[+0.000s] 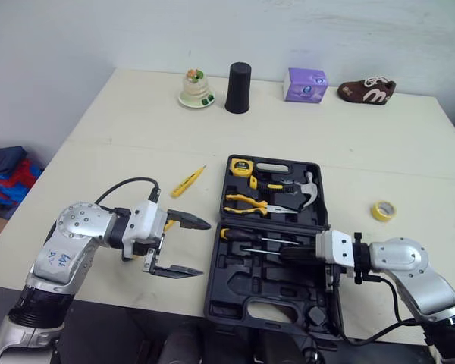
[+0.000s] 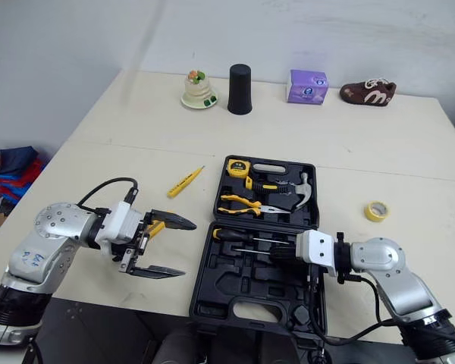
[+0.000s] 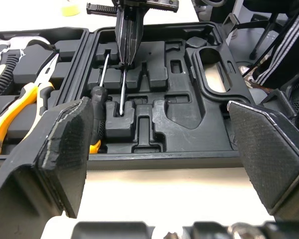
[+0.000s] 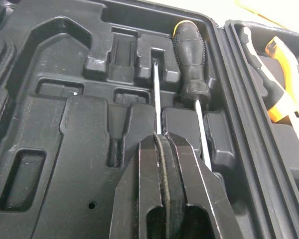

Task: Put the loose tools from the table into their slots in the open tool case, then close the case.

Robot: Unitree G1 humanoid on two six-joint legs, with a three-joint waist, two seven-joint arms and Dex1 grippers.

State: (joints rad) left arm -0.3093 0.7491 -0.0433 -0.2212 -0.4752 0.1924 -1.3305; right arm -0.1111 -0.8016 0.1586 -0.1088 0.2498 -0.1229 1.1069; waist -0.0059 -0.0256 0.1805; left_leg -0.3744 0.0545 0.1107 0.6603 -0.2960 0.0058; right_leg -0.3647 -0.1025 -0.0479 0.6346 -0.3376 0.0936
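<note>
Broadly, the pale bench (image 1: 121, 136) carries one open black tool case (image 1: 243, 303) near its front edge, lying flat with both halves facing up. The left arm (image 1: 76, 235) is bent at the elbow and reaches sideways toward the case's left edge. The right arm (image 1: 406, 262) is bent the same way from the other side and reaches in over the near half.

The left end effector (image 1: 205, 248) hovers just beside the case with its two fingers spread wide apart, touching nothing. The right end effector (image 4: 162, 137) sits low in the near half, fingers pressed together and clamped on one thin metal shaft (image 4: 157, 94) that lies along a moulded slot.

Just beside that shaft one black-handled screwdriver (image 1: 239, 234) lies in its own slot. The far half holds one hammer (image 1: 307, 193), one pair of yellow-handled pliers (image 1: 250, 205) and one tape measure (image 1: 242, 166).

Among the things loose on the bench are a yellow tester screwdriver (image 1: 188, 181) and another yellow tool, partly hidden by the left gripper, left of the case and a roll of yellow tape (image 1: 383, 210) to its right.
</note>
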